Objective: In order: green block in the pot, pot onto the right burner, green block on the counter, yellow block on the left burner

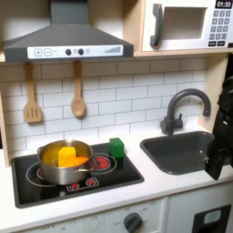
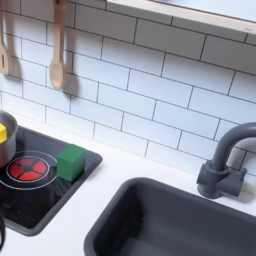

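A toy kitchen: a black two-burner cooktop with red rings sits in a pale cream surface beside a dark grey sink with a curved grey faucet. White brick-pattern tiles, two hanging wooden utensils, a grey range hood and a microwave complete the scene.

Pot sits on the burner at 9 o'clock of the black cooktop, silver wall, orange inside; yellow block lies in it. Green block stands at the cooktop's 2 o'clock corner, apart from the pot, beside the red-ringed burner. Cream table carries a grey sink at 3 o'clock. Black arm hangs at the frame's 3 o'clock edge; claw state unreadable.
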You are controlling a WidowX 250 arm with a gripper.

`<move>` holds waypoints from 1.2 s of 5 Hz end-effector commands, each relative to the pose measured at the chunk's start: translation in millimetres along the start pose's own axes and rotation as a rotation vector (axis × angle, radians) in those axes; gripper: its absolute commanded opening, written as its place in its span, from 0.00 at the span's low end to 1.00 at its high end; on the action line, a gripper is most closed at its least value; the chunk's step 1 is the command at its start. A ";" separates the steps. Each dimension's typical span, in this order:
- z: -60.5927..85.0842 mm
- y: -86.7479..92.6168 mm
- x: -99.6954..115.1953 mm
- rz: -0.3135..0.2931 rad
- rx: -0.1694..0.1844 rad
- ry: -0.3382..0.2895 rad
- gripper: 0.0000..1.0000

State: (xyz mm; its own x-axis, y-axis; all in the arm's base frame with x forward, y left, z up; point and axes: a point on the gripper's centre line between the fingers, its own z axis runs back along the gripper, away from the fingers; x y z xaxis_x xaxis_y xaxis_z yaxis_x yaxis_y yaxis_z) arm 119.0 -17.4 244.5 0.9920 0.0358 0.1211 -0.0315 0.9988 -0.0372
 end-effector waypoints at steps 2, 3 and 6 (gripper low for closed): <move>6.6 6.9 29.1 0.018 0.004 -0.012 1.00; 0.9 20.1 47.7 0.025 0.021 0.011 1.00; -0.2 52.9 101.8 0.071 0.031 -0.005 1.00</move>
State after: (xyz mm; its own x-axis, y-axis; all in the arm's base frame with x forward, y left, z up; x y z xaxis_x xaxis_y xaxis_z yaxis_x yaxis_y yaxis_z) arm 218.8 38.8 255.0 0.9870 0.1008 0.1254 -0.1002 0.9949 -0.0116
